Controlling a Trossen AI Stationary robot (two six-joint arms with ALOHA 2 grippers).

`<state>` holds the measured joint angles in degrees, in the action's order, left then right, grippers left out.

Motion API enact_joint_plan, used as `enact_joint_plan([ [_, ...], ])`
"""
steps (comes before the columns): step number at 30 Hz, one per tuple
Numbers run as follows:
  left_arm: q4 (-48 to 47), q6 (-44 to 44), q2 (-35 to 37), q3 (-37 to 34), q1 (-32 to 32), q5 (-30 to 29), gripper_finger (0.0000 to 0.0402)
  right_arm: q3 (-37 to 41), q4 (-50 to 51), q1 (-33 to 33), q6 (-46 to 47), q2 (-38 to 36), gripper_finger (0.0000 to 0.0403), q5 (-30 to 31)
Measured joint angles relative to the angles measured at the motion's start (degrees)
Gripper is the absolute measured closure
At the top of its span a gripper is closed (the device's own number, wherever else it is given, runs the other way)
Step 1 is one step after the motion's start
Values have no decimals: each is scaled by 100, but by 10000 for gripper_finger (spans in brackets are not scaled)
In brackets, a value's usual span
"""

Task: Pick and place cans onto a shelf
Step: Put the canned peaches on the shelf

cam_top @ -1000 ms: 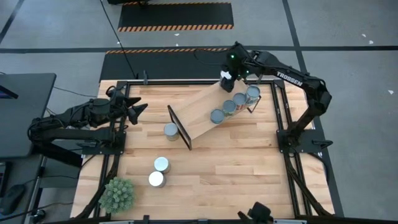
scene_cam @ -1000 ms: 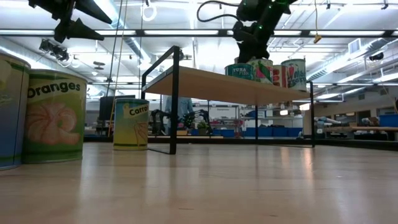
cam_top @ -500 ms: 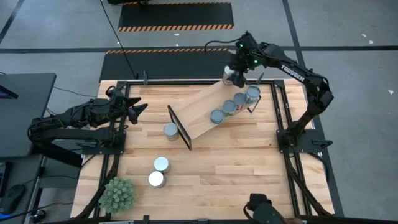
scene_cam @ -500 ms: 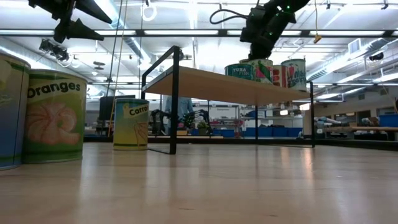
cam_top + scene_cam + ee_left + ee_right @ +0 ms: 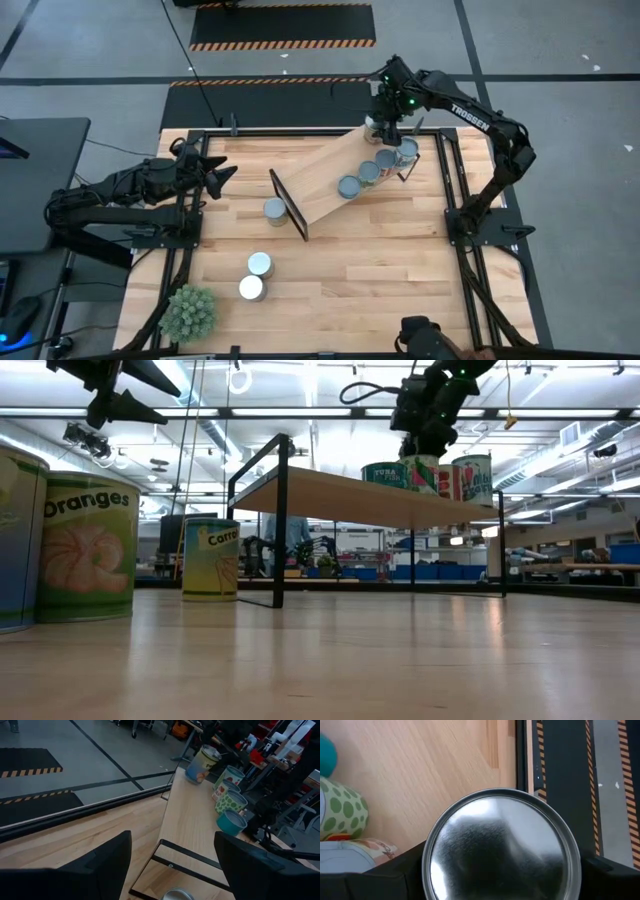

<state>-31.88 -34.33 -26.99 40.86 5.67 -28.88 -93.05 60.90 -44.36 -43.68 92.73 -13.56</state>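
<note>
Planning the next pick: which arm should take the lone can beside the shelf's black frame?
Left. Its open pincer hangs nearest that can. The right pincer is busy, holding a can at the far end of the shelf.

Even, bright light falls from above on the table (image 5: pixel 330 270), and shadows there are short and soft. Seen level, ceiling strip lights glare white across the room, and the tabletop throws back pale streaks. The nearest cans (image 5: pixel 85 550) at the left edge look swollen and soft. In the right wrist view a can top (image 5: pixel 501 852) shines with smeared reflections.
</note>
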Motion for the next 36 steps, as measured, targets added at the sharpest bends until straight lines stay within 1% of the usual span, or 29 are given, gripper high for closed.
enact_joint_plan([
  [4,0,3,0,0,0,0,114,2,11,0,11,0,73,8],
  [11,-2,3,0,0,0,0,114,0,49,0,-24,0,32,48],
  [15,-2,1,0,0,0,0,114,0,53,0,-46,0,17,208],
  [20,-3,1,0,0,-1,2,114,-48,110,0,-46,0,16,405],
  [28,-3,-1,0,0,0,2,114,-271,349,0,-46,0,18,428],
  [36,-4,-2,0,0,0,2,114,-273,595,2,-22,0,19,758],
])
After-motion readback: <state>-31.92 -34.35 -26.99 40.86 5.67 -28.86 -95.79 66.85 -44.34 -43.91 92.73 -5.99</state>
